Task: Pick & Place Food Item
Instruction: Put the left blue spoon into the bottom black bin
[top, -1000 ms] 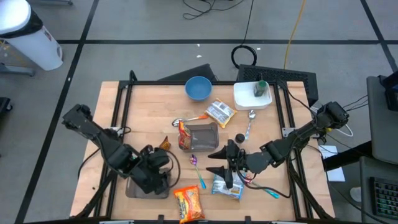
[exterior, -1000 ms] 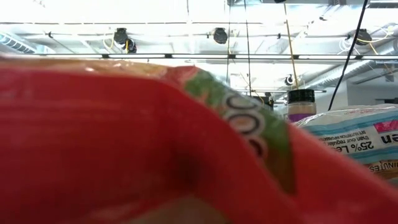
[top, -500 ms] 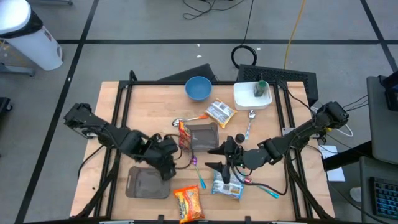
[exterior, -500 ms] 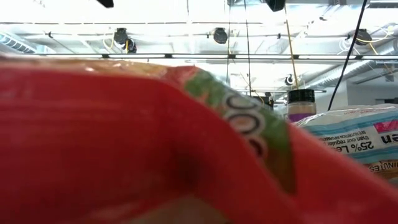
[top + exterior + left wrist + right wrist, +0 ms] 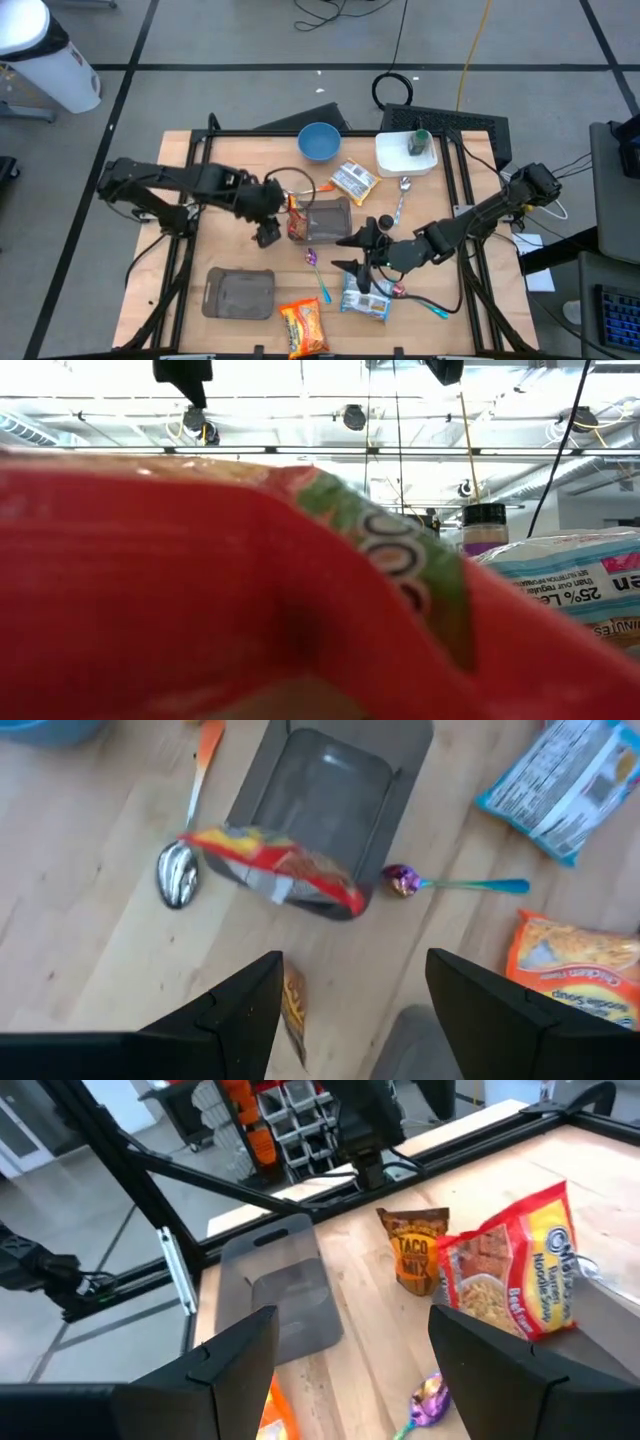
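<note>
A red-and-yellow noodle packet [image 5: 296,218] stands on its edge and leans against the near-left side of a grey container [image 5: 326,217]; it also shows in the left wrist view [image 5: 281,868]. A small brown taco-mix packet [image 5: 294,1011] stands upright on the table next to it. My left gripper [image 5: 265,233] hovers open above the taco-mix packet, left of the noodle packet, and touches nothing. My right gripper [image 5: 353,254] is open and empty, right of the container's near corner, above a blue-and-white packet [image 5: 366,301].
A grey tray [image 5: 238,292] and an orange soup packet [image 5: 303,326] lie at the near edge. A blue bowl [image 5: 319,141], a white container [image 5: 406,154], another packet [image 5: 354,180] and spoons [image 5: 400,203] lie farther back. A purple-headed spoon [image 5: 404,878] lies beside the grey container.
My left gripper has gone from above the grey tray at the near left toward the table's far edge and right, to beside the noodle packet. The tray has stayed where it was. My right gripper has kept its place.
</note>
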Available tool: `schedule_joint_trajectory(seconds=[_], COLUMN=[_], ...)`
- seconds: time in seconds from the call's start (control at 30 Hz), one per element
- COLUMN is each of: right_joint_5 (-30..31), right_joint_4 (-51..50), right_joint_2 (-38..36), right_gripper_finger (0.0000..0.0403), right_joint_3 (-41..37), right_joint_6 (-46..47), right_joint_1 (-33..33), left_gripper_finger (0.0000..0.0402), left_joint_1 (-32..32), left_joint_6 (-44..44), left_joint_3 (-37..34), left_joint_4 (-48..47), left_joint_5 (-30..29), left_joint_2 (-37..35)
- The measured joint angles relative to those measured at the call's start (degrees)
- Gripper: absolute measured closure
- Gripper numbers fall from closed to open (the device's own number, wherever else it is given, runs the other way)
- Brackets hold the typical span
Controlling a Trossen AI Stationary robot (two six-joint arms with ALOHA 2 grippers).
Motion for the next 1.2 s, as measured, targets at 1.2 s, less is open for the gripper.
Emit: schedule_joint_trajectory(seconds=[1.2], right_joint_5=[0.52], right_joint_4=[-10.09], right_joint_2=[-4.81], right_gripper_finger=[0.0152], right_joint_3=[0.02], right_joint_6=[2.46], right_joint_1=[-3.92], left_gripper_finger=[0.0151], left_joint_1=[-18.43], left_joint_6=[-47.36], left_joint_3=[-27.81], left_joint_4=[43.83], left_joint_5=[-9.06], left_joint_2=[1.48])
